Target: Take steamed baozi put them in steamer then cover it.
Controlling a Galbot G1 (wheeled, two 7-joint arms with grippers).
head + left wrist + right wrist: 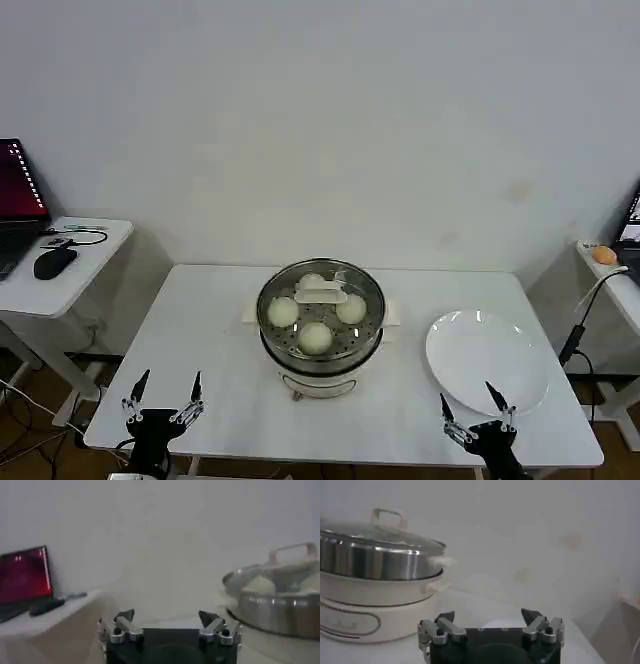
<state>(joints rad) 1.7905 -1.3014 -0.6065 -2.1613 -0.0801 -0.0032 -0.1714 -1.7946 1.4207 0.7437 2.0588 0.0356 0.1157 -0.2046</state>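
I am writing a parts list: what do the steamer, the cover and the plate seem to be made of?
The steamer: polished metal, probably stainless steel, by its bright banded reflections, on a matte white base, likely plastic. The cover: clear glass, since the baozi show through it, with a metal rim and a white handle, perhaps plastic. The plate: glossy white, ceramic or melamine; its look leaves this open.

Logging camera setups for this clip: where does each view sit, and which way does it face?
Head: high, looking down at the table, steamer, plate; both tools at the near edge, left, right.
Left wrist: low, past its open tool, steamer beside.
Right wrist: low, past its open tool, steamer beside.
All share the covered steamer.
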